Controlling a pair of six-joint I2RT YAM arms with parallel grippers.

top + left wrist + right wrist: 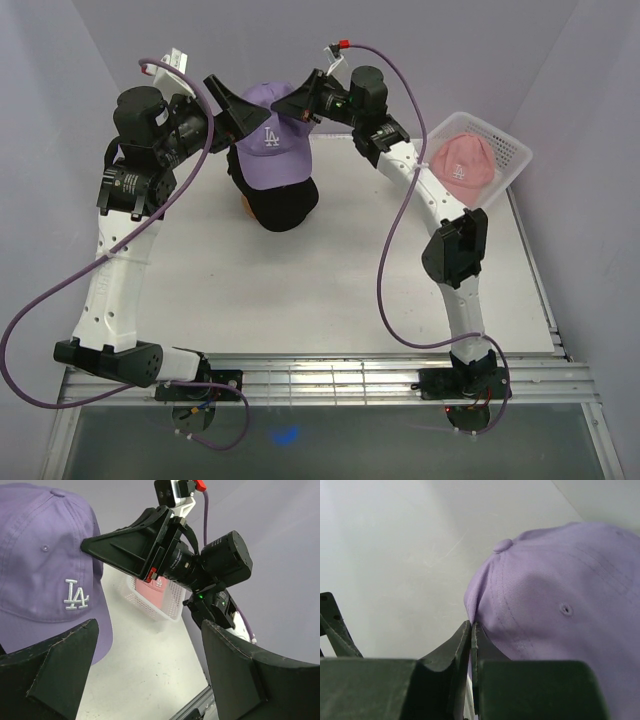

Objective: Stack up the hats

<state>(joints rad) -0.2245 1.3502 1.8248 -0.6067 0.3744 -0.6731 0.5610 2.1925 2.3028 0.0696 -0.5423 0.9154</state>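
Note:
A lavender hat (270, 150) with a white LA logo hangs from my right gripper in front of a black hat (282, 207) at the back of the table. My right gripper (279, 108) is shut, pinching a fold of the lavender hat (560, 595) at its crown edge, as the right wrist view shows at the right gripper's (471, 626) tips. My left gripper (236, 113) stands open just left of the lavender hat (40, 565), apart from it; in its own view the left gripper (150, 630) holds nothing between its fingers. A pink hat (462, 160) lies in the white basket (512, 150).
A sliver of the wooden stand (246, 205) shows under the black hat's left side. The basket (150, 609) stands at the back right corner, beside the right wall. Grey walls enclose the table on the left, back and right.

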